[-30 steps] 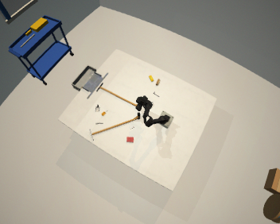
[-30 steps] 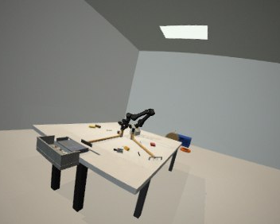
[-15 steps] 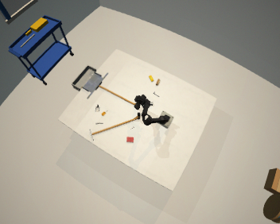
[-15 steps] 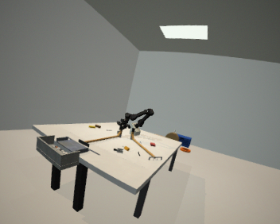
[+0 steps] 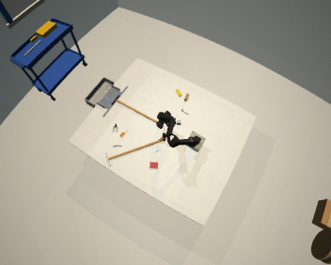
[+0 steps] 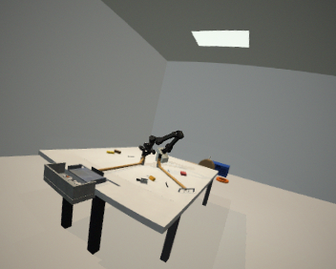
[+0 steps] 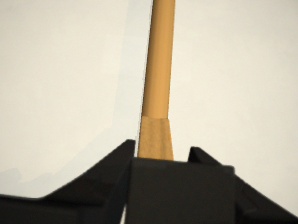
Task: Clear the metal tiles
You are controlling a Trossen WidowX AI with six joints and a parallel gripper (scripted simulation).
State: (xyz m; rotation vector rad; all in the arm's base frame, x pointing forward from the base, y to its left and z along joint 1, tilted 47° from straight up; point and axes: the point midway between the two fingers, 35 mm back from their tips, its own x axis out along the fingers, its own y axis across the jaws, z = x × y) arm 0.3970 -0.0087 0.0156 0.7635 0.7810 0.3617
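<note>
The long scraper's wooden handle (image 5: 136, 112) (image 6: 122, 166) (image 7: 158, 75) runs from my gripper (image 5: 159, 123) (image 6: 142, 160) (image 7: 161, 151) to the steel bench plate (image 5: 109, 96) (image 6: 86, 174). My gripper is shut on the handle's squared near end, low over the table. The scraper's dark head (image 6: 97, 171) is at the plate's near end. The grey catch box (image 5: 94, 89) (image 6: 79, 193) sits at the plate's far end, past the table edge. Small pale pieces (image 6: 73, 177) show inside it. The plate is too small in view to tell whether any tile lies on it.
A second wooden-handled tool (image 5: 136, 148) (image 6: 172, 177) with a rake-like head lies to one side. A red block (image 5: 153, 165) (image 6: 183, 174), an orange piece (image 5: 122, 134) (image 6: 152, 177), a black clamp-like item (image 5: 115, 128) (image 6: 141, 180) and a yellow block (image 5: 179, 93) (image 6: 110, 152) lie on the table.
</note>
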